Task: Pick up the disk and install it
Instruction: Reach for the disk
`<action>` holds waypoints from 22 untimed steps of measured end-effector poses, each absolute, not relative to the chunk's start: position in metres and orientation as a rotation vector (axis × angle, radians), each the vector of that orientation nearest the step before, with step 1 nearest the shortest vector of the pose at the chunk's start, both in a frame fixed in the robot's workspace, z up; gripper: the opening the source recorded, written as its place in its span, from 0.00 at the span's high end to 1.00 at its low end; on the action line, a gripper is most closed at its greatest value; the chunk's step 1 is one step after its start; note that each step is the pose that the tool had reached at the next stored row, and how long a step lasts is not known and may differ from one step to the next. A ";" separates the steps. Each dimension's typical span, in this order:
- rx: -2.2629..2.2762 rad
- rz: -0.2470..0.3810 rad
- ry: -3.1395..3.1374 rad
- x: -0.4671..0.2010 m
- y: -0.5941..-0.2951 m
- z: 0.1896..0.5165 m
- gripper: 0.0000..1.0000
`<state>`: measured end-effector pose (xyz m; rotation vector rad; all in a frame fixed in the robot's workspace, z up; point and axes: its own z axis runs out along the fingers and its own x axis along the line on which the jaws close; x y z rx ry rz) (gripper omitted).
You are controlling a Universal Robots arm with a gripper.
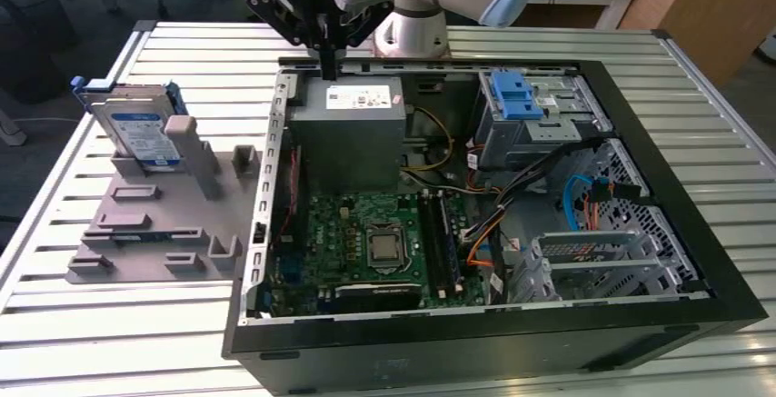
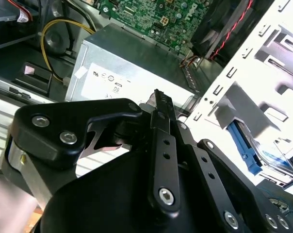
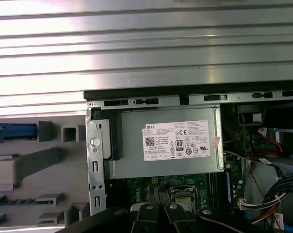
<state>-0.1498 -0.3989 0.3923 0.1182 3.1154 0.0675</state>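
Gripper point(image 1: 327, 71) hangs above power supply point(image 1: 349, 133) in open computer case point(image 1: 485, 324), jaws pressed together, empty. Disk point(image 1: 131, 129) stands upright on edge in grey holder point(image 1: 158, 224) on worktop point(image 1: 122, 342), well apart from jaws, toward exterior view's left.

— That grey box with the white sticker?
— The power supply point(image 1: 345, 133), set in a corner of the open black case point(image 1: 485, 324). The green motherboard point(image 1: 363, 243) lies flat just beside it.
— And the silver cage with the blue latch point(image 1: 515, 106)?
— That's the drive cage point(image 1: 540, 124), to the exterior view's right of the power supply, with yellow wires point(image 1: 442, 147) between them.
— Outside the case?
— A grey plastic fixture point(image 1: 158, 224) on the slatted table point(image 1: 546, 43), to the exterior view's left of the power supply.
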 end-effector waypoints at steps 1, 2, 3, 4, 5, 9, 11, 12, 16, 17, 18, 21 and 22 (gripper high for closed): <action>0.118 0.068 3.116 -0.151 -0.399 0.392 0.89; 0.118 0.068 3.116 -0.151 -0.399 0.392 0.89; 0.118 0.068 3.116 -0.152 -0.399 0.392 0.89; 0.118 0.067 3.117 -0.153 -0.399 0.392 0.89; 0.118 0.067 3.117 -0.154 -0.399 0.392 0.89; 0.118 0.067 3.118 -0.157 -0.399 0.392 0.89; 0.118 0.067 3.118 -0.159 -0.399 0.392 0.89; 0.118 0.067 3.119 -0.159 -0.399 0.392 0.89; 0.118 0.067 3.120 -0.163 -0.399 0.391 0.89; 0.118 0.067 3.120 -0.164 -0.399 0.391 0.89; 0.118 0.067 3.120 -0.164 -0.399 0.391 0.89; 0.119 0.067 3.120 -0.167 -0.399 0.391 0.89; 0.119 0.067 3.120 -0.168 -0.399 0.391 0.89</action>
